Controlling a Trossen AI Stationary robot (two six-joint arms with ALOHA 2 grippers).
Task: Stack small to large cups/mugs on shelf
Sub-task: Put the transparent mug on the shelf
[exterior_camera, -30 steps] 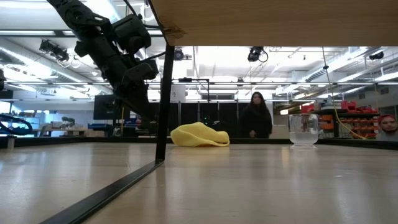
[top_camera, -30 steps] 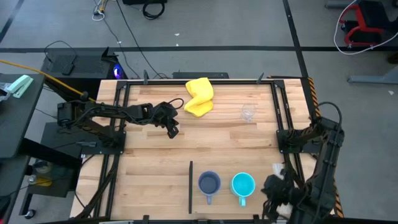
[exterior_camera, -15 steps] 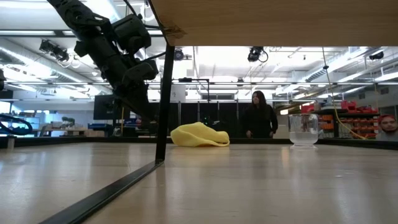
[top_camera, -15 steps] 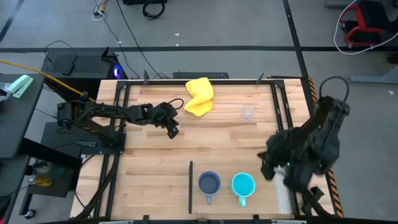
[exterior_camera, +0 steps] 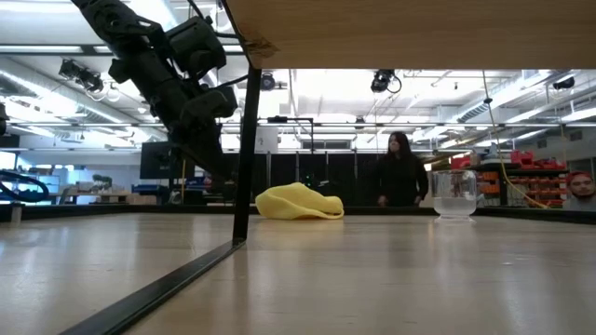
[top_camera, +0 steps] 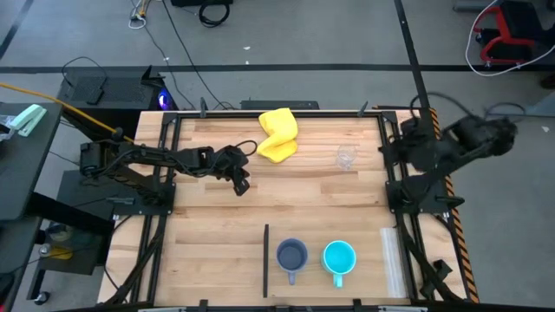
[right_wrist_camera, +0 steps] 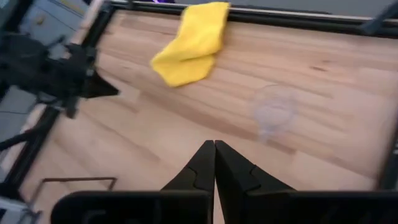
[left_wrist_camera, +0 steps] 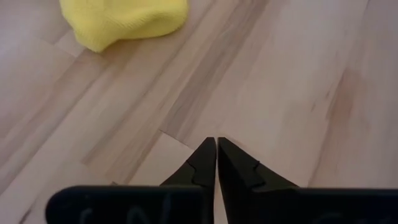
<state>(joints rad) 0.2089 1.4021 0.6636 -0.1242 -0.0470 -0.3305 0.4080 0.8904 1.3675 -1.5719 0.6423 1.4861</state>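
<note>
The clear cup [top_camera: 346, 157] stands upright on the table at the far right; it also shows in the low view [exterior_camera: 454, 194] and the right wrist view [right_wrist_camera: 273, 115]. The grey-blue mug [top_camera: 291, 256] and the turquoise mug [top_camera: 339, 258] stand side by side near the front edge, handles toward the near edge. My right gripper [top_camera: 386, 149] is shut and empty, above the table's right edge, to the right of the clear cup and pointing toward it. My left gripper [top_camera: 241, 184] is shut and empty, held above the table left of centre, near the yellow cloth.
A yellow cloth [top_camera: 277, 135] lies crumpled at the far edge, left of the clear cup. A thin black upright bar [top_camera: 265, 258] stands left of the grey-blue mug. A clear strip [top_camera: 392, 260] lies along the right edge. A person [exterior_camera: 400, 177] stands in the room behind.
My right arm has risen from the table's near right corner and swung toward the far edge, ending above the right edge beside the clear cup. The cups and the cloth have stayed in place. The person in the room has walked to the right.
</note>
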